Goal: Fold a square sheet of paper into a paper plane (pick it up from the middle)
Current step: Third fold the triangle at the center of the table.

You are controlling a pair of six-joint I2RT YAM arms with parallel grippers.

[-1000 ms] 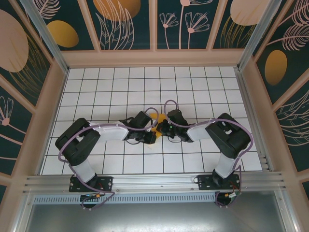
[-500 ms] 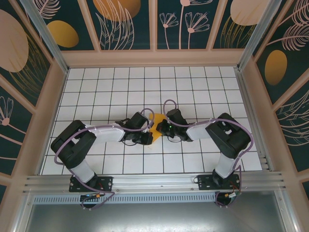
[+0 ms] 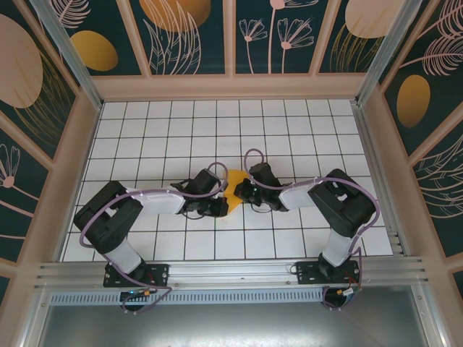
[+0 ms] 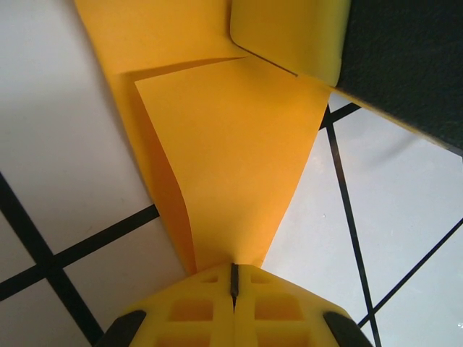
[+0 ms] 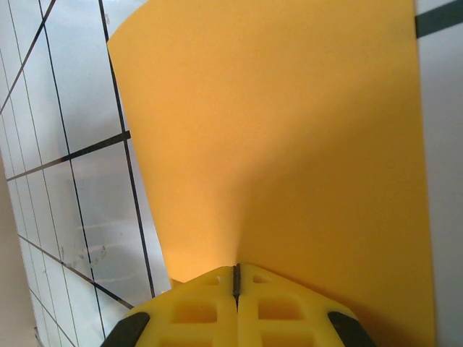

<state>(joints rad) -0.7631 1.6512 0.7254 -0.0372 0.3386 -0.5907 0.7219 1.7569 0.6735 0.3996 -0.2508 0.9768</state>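
The orange-yellow sheet of paper (image 3: 234, 182) hangs just above the white grid table, held between both grippers at the table's middle. In the left wrist view the paper (image 4: 231, 159) has a folded flap with a slanting crease. It narrows into my left gripper (image 4: 233, 273), whose yellow jaws are shut on its edge. The right gripper's two fingers (image 4: 289, 32) hold the far end. In the right wrist view the paper (image 5: 289, 144) spreads wide and smooth from my right gripper (image 5: 236, 271), shut on it. From above, the left gripper (image 3: 226, 204) and right gripper (image 3: 240, 192) nearly touch.
The white grid table (image 3: 217, 130) stretches behind and beside the arms. Dark leaf-pattern panels (image 3: 188, 36) in wooden frames wall it in at the back and sides. A metal rail (image 3: 231, 271) runs along the near edge by the arm bases.
The left arm's elbow has swung outward to the left and its gripper drew back slightly. A little more paper shows between the grippers. Both stay shut on the paper.
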